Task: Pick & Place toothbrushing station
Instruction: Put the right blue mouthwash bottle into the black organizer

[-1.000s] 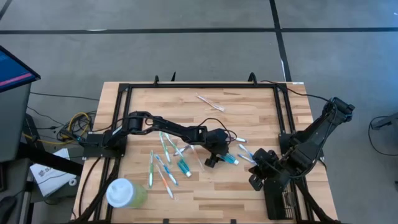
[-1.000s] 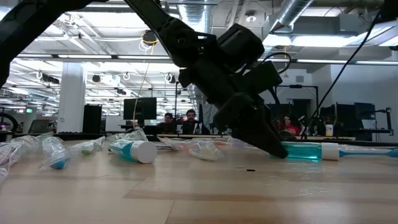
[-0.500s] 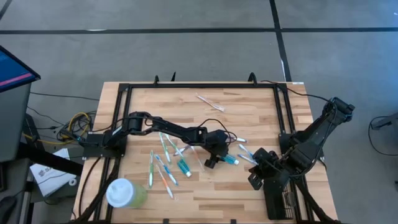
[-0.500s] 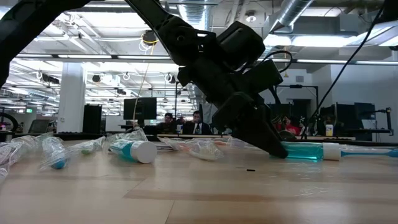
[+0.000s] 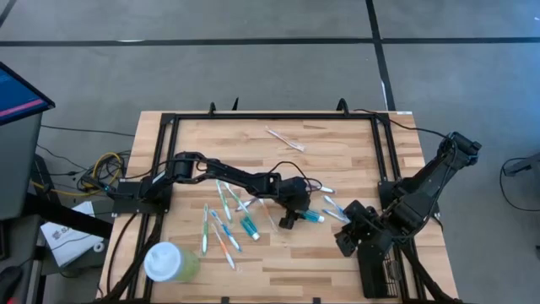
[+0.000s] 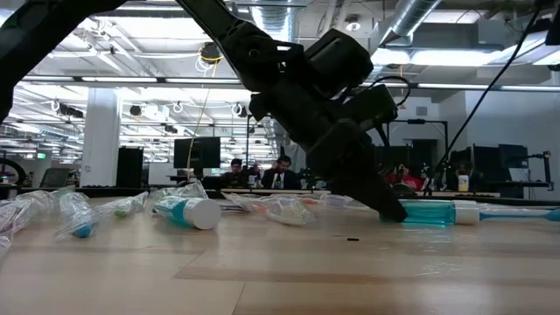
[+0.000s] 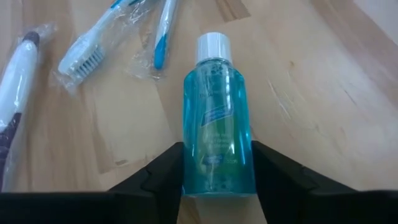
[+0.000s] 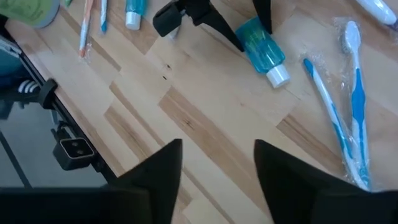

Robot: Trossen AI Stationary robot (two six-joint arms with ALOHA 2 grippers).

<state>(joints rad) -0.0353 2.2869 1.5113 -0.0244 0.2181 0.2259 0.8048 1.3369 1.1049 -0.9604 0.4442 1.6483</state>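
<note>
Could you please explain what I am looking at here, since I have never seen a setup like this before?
These are four cameras on one two-armed robot at a wooden table. One looks straight down, one sits at table height, and one rides on each wrist. From above, the left gripper reaches to mid-table, its fingers either side of a lying blue mouthwash bottle that rests on the wood. The right gripper hovers open near the table's right edge, holding nothing. Wrapped toothbrushes and a small tube lie scattered, and a pale green cup with a white lid stands in the near-left corner. In the low view, people sit far behind.
</note>
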